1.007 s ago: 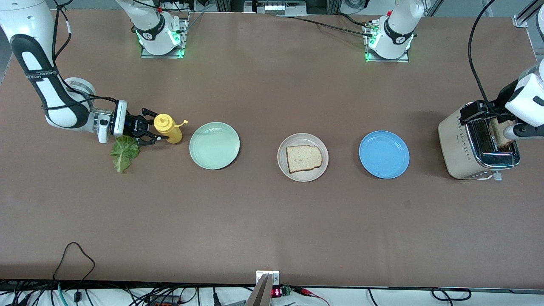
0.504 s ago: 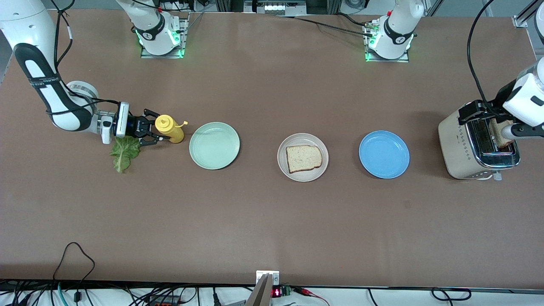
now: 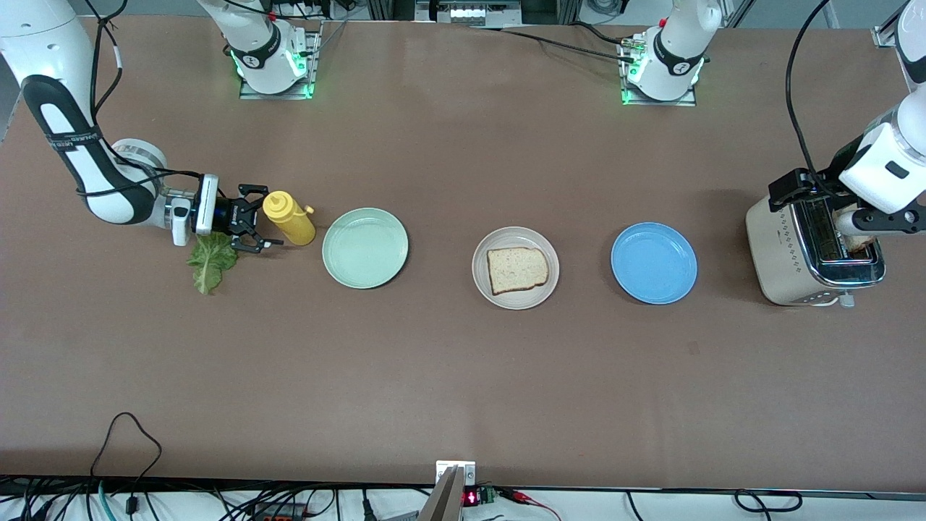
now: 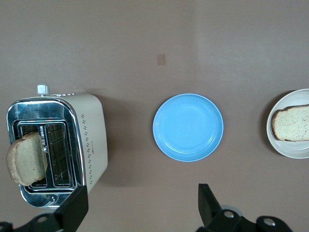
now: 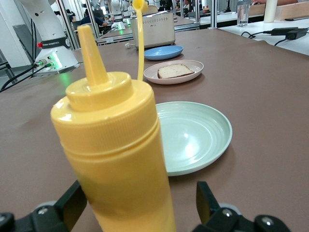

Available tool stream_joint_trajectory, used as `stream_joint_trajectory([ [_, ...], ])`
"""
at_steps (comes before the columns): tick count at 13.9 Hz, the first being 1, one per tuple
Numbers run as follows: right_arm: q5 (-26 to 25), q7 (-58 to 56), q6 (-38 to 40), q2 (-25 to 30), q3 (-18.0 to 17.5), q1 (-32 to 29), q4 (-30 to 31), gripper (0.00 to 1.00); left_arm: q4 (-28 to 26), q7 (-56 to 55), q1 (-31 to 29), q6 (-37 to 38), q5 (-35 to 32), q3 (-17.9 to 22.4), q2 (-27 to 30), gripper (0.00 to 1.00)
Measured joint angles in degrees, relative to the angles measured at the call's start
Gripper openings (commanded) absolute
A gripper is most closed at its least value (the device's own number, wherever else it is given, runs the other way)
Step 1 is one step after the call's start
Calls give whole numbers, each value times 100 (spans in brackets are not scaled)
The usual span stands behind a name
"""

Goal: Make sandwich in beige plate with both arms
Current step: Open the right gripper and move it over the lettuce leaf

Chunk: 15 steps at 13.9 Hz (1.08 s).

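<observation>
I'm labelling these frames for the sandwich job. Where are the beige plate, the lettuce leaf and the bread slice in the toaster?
beige plate (image 3: 481,278): front view, bare rim beside the bread.
lettuce leaf (image 3: 210,262): front view, middle of the leaf.
bread slice in the toaster (image 4: 26,158): left wrist view, middle of its cut face.

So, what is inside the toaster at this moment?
One slice of bread stands in a slot of the toaster, its upper part sticking out. Its lower part is hidden inside the slot. The second slot shows only its wire grid.
</observation>
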<state>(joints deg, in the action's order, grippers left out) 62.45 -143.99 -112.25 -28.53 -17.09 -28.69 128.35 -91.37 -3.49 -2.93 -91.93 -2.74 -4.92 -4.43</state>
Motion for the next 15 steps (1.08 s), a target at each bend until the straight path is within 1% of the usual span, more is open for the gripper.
stream_joint_trajectory([
  [2, -1, 15, 0, 34, 28, -67, -121, 100, 0, 0, 0, 5, 0, 0, 0, 100],
  [5, -103, 25, 4, 198, 275, -149, -236, 100, 0, 0, 0, 12, 0, 0, 1, 100],
  [10, -545, 165, 99, 408, 657, -189, -509, 100, 1, 0, 0, 75, 0, 0, 1, 100],
  [12, -796, 895, 117, 490, 742, -194, -676, 100, 1, 0, 0, 76, 0, 0, 1, 100],
  [15, -1343, 2842, 81, 796, 799, -195, -821, 100, 1, 0, 0, 104, 0, 0, 1, 100],
])
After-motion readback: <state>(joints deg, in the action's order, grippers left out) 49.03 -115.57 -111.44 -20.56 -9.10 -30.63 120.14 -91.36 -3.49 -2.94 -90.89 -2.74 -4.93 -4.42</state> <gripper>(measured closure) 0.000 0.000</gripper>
